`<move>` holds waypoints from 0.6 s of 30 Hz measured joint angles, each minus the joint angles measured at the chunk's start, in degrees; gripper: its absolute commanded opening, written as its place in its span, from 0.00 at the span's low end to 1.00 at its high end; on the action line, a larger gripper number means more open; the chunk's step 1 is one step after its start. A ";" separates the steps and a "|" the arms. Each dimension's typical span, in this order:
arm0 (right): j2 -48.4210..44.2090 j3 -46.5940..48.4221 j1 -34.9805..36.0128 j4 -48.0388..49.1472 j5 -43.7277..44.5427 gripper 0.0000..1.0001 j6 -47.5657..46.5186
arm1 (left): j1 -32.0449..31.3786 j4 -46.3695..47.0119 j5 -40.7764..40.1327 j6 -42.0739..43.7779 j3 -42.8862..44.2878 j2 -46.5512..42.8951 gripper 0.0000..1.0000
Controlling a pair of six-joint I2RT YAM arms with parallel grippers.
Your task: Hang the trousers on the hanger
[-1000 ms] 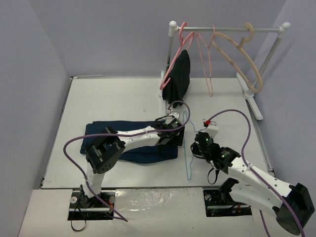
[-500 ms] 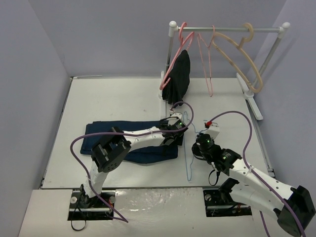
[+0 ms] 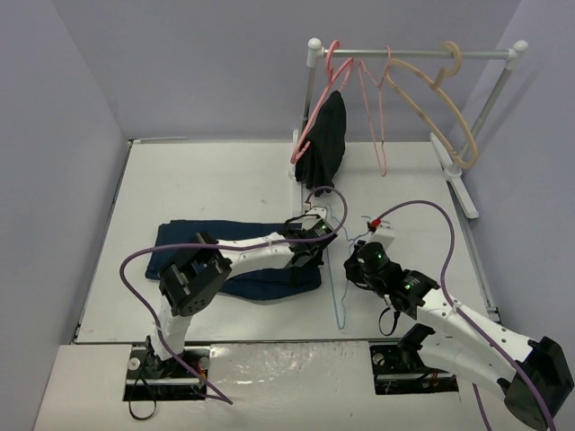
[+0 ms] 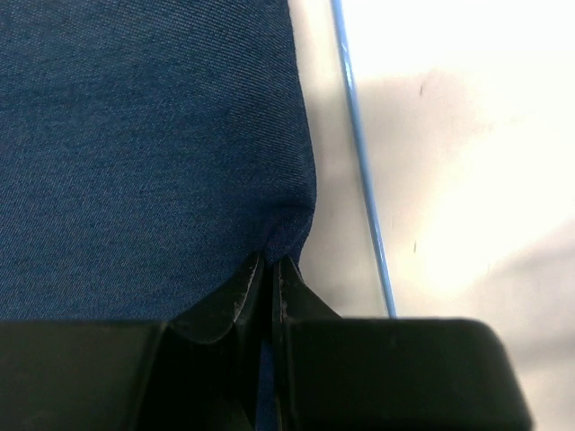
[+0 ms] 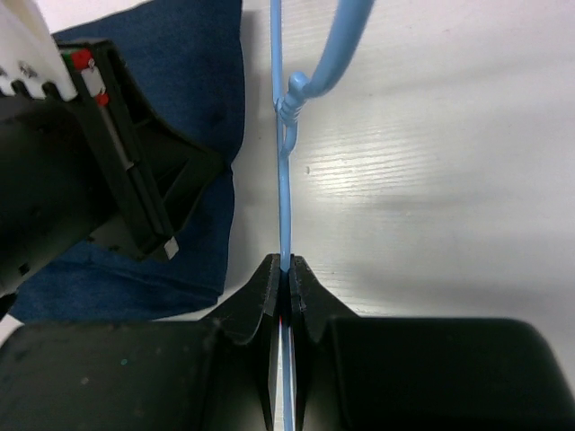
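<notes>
The dark navy trousers lie folded flat on the white table, left of centre. My left gripper sits at their right edge. In the left wrist view it is shut, pinching a corner of the trousers. The thin light-blue hanger lies on the table just right of the trousers, and its wire runs beside the denim edge. My right gripper is shut on the hanger below its twisted neck. The trousers and the left wrist body are to its left.
A clothes rack stands at the back right. It carries pink hangers, a thicker beige hanger and a black garment. Purple walls close in the table on the left, back and right.
My left gripper has gone from open to shut on the trousers' right edge. The right gripper, still holding the hanger, has shifted slightly left.
</notes>
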 measured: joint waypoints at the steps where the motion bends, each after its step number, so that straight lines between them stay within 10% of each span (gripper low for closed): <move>1: 0.11 0.00 0.02 0.39 -0.48 0.00 -0.21 | 0.00 -0.03 0.50 0.04 -1.00 -1.05 0.00; 18: 3.03 1.98 1.94 6.14 -4.01 0.00 -1.26 | -0.02 3.43 5.13 0.34 -4.73 -11.05 0.00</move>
